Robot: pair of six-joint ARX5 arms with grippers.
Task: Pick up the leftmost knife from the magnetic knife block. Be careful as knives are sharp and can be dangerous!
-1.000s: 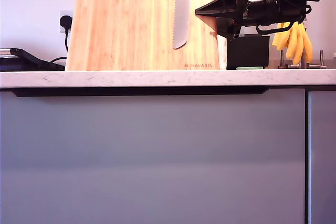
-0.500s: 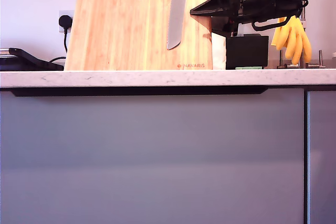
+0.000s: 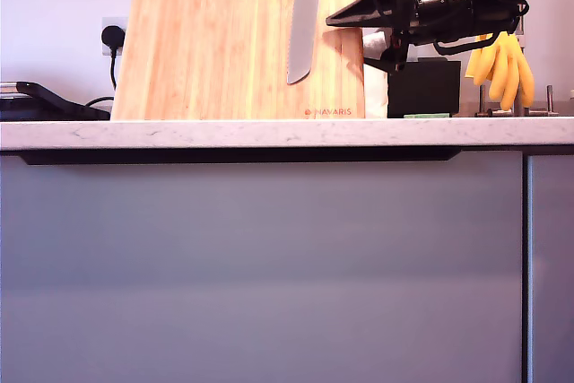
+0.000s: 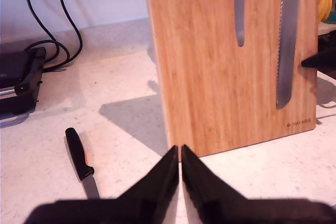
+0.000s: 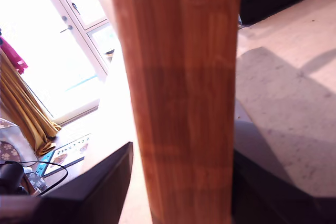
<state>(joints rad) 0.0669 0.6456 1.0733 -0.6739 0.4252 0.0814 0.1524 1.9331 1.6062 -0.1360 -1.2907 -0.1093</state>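
Observation:
The magnetic knife block (image 3: 206, 51) stands on the counter as a tall bamboo board. It shows face-on in the first wrist view (image 4: 210, 66). Two blades cling to it: a narrow round-tipped one (image 4: 240, 14) and a long serrated one (image 4: 287, 40). The leftmost knife does not show on the board. A black-handled knife (image 4: 79, 153) lies flat on the counter in front of the block, and I cannot tell whether it is the leftmost knife. My second gripper (image 3: 336, 18) is open around the board's side edge (image 5: 178, 103), one finger by each face. My first gripper (image 4: 180, 153) hovers shut in front of the block.
A black box (image 3: 423, 87) and a yellow hanging bunch (image 3: 498, 65) sit behind the second arm at the exterior view's right. A black appliance (image 3: 45, 103) with plugged-in cables (image 4: 52, 35) stands at that view's left. The counter's front edge (image 3: 287, 134) runs across.
Over the last second the block shifted slightly toward the exterior view's left, together with my second gripper, which also rose a little. In the last half second my second gripper opened, releasing the board.

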